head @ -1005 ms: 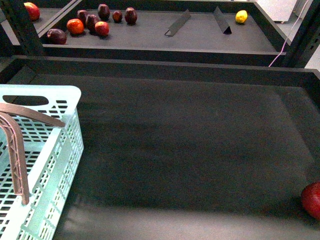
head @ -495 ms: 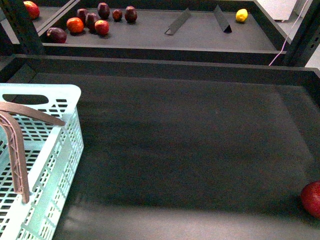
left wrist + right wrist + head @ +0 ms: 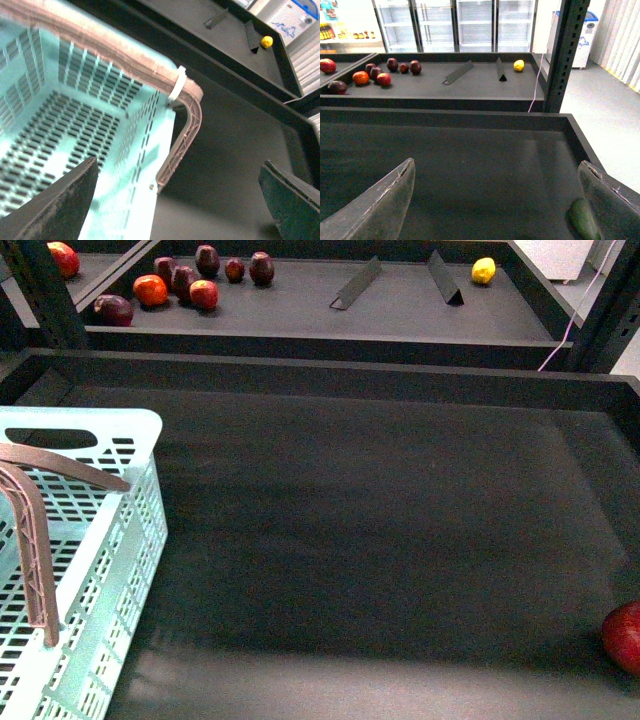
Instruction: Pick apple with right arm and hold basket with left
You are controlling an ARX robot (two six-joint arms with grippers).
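Dark tray floor holds basket and apple. Apple sits far across tray from basket, likely nearer right arm. Right gripper fingers wide apart, nothing in them. Left gripper fingers apart too, above basket handle, not gripping.

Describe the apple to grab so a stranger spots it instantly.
Start at the large near black tray. At its front right corner lies the apple, red and alone. The other red fruits sit clustered at the left end of the back shelf.

Red apple, mint-green slotted basket (brown ribbed handles)
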